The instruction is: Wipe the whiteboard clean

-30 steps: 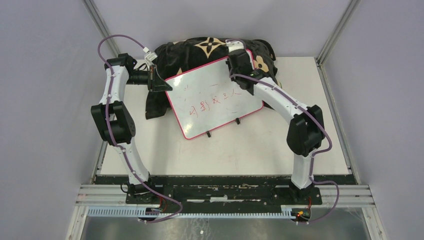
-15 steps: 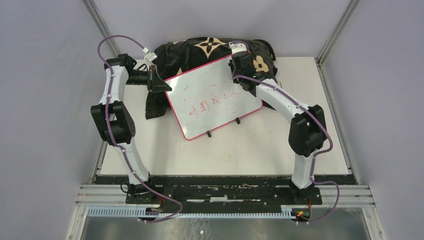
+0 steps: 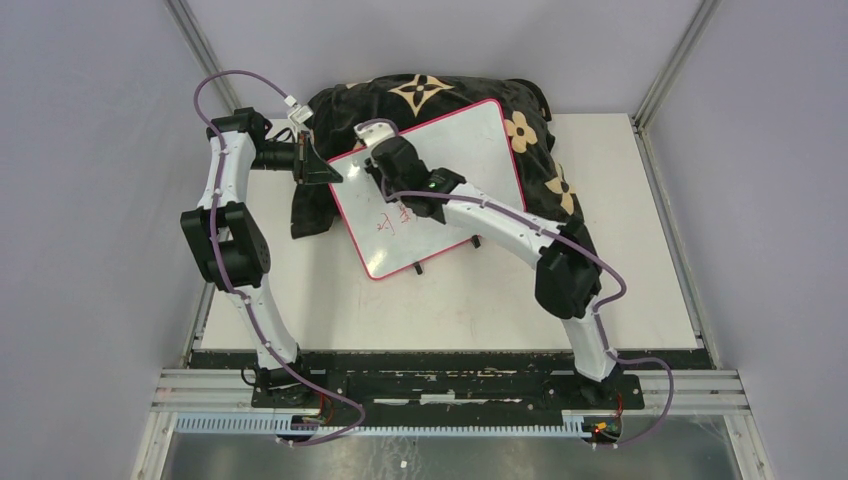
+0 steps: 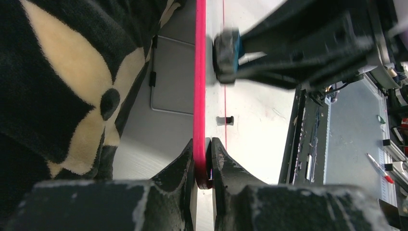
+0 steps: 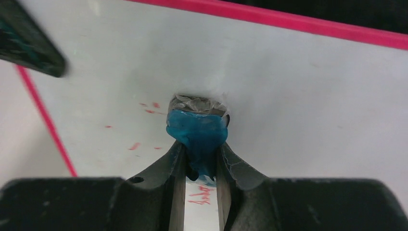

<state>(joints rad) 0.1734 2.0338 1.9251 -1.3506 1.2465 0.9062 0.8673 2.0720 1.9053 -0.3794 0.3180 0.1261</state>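
Note:
The whiteboard (image 3: 478, 140) with its pink-red frame leans tilted against the black floral cushion (image 3: 420, 95). My left gripper (image 3: 322, 172) is shut on the board's left edge; the red frame (image 4: 199, 72) sits pinched between the left gripper's (image 4: 204, 144) fingers. My right gripper (image 3: 378, 150) is shut on a small blue eraser (image 5: 197, 130), which is pressed flat on the board (image 5: 298, 86) near its upper left corner. The left wrist view also shows the eraser (image 4: 227, 50) against the board. Red writing (image 3: 392, 218) shows on the lower left part, with faint red flecks (image 5: 144, 108) beside the eraser.
The cushion (image 4: 57, 86) lies behind and under the board at the table's back. Two small black feet (image 3: 475, 242) stick out from the board's lower edge. White tabletop (image 3: 450, 310) lies in front of the board. Grey walls close in both sides.
My right arm has swept left across the board from its upper right corner to the upper left, taking the eraser along. The red writing under that path is gone. The left arm has not moved.

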